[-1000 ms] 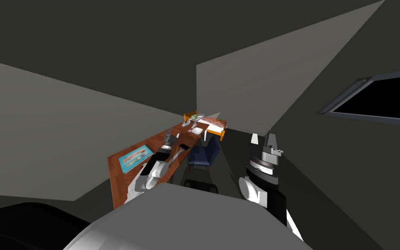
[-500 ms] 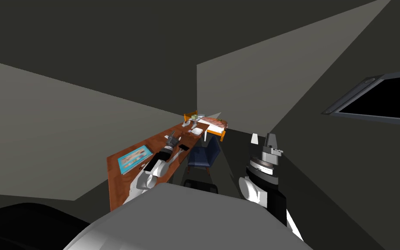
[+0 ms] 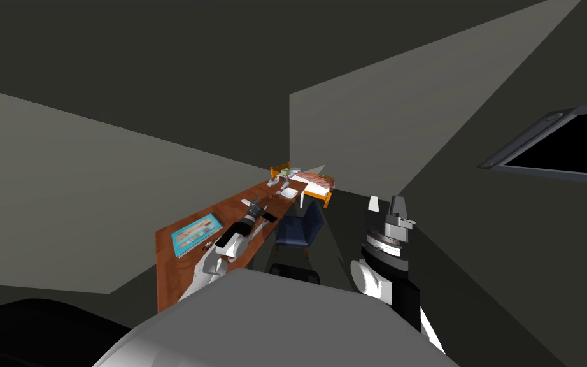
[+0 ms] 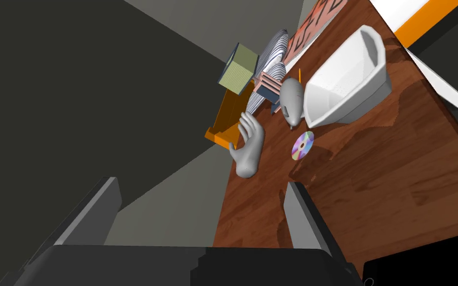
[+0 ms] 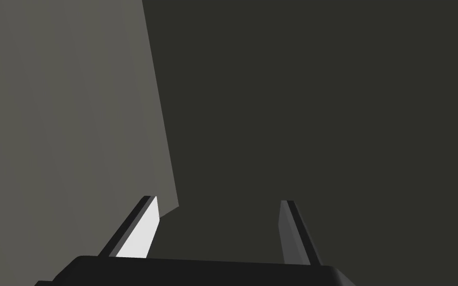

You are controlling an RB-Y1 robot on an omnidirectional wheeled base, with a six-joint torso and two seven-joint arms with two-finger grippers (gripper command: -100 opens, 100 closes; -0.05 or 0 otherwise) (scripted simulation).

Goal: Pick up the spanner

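Reaching over brown desk (image 3: 170,267) with left arm; approach step in hand, grasp not yet begun. Teal board (image 3: 197,232) lying at 8 o'clock from left gripper (image 3: 254,205) in head view. Its fingers standing wide apart, holding nothing. Lying ahead of it: grey hand model (image 4: 248,149), shiny disc (image 4: 303,145), white tub (image 4: 347,84). Not making out spanner among these; its place uncertain. Blue chair (image 3: 298,229) sitting at 4 o'clock. Right gripper (image 3: 386,201) hanging raised at 3 o'clock, spread, empty. Next move likely calling for locating spanner, centring fingers over shaft, descending.
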